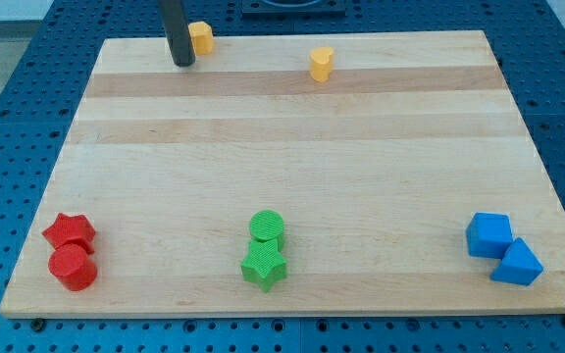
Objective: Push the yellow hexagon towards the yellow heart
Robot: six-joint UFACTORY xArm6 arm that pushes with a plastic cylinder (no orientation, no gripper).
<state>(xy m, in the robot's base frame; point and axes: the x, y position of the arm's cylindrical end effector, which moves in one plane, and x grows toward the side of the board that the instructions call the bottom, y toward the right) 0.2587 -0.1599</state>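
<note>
A pale wooden board [292,176] lies on a blue perforated table [8,118]. Along the view's bottom edge sit three touching pairs: at left a red star-like block [70,231] above a red cylinder [73,267]; in the middle a green cylinder [267,227] above a green star [264,266]; at right a blue cube [487,235] beside a blue wedge-like block [517,263]. The board's whole middle is open. Near the top edge stand two yellow blocks, well apart: the yellow heart [322,64] right of centre and the yellow hexagon [200,37] at left. My tip [182,62], a bare rod holding nothing, rests just left of the hexagon; whether they touch is unclear.
</note>
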